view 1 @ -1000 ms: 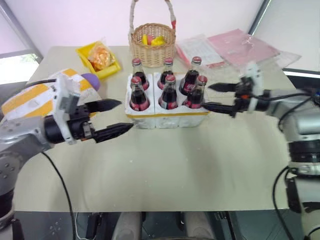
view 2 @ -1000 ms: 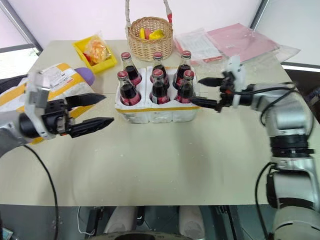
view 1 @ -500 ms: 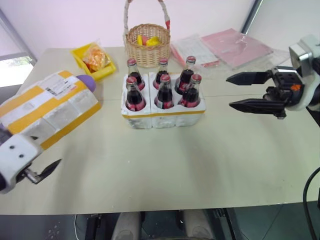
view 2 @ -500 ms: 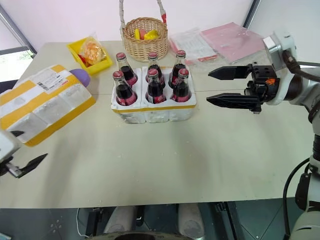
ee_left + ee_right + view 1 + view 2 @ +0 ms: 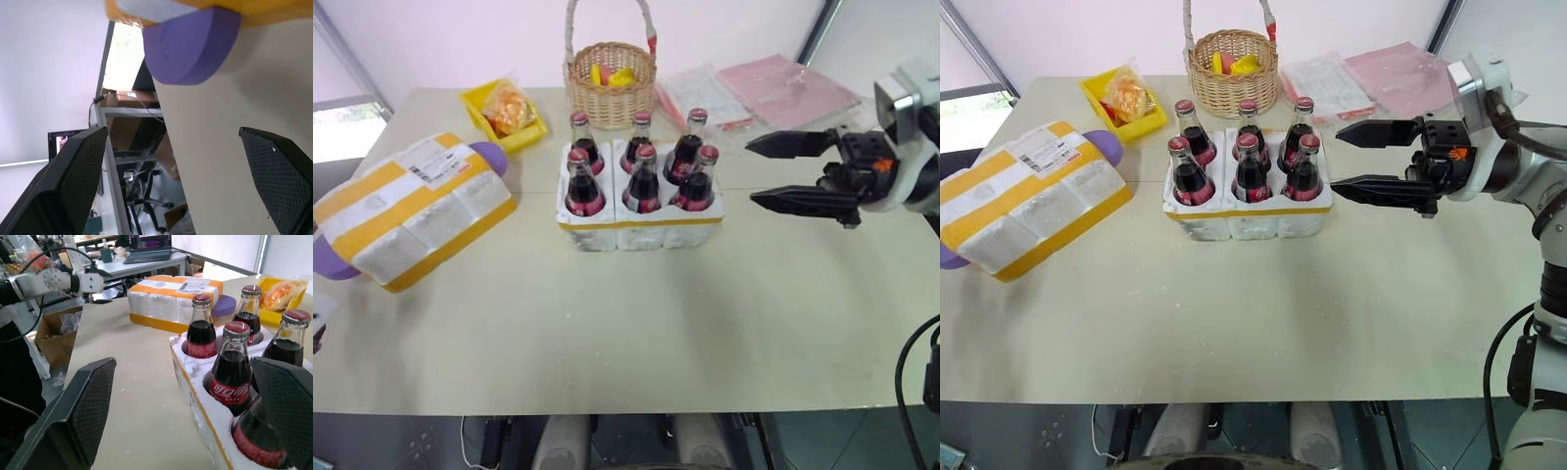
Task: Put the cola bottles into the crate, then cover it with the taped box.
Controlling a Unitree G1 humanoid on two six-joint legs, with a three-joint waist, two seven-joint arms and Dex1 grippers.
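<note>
All 6 cola bottles [image 5: 642, 176] are standing in the crate [image 5: 639, 226] at the bench's [image 5: 636, 333] middle. The taped box [image 5: 414, 210] is lying uncovered-side unknown, well left of it. The right claw [image 5: 787, 173] is hovering released, just right of the crate. The left claw [image 5: 166, 181] is gaping empty beside the box's purple end.

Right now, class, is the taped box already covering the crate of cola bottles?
No. The taped box lies on the table apart from the crate, whose cola bottles stand uncovered.
</note>
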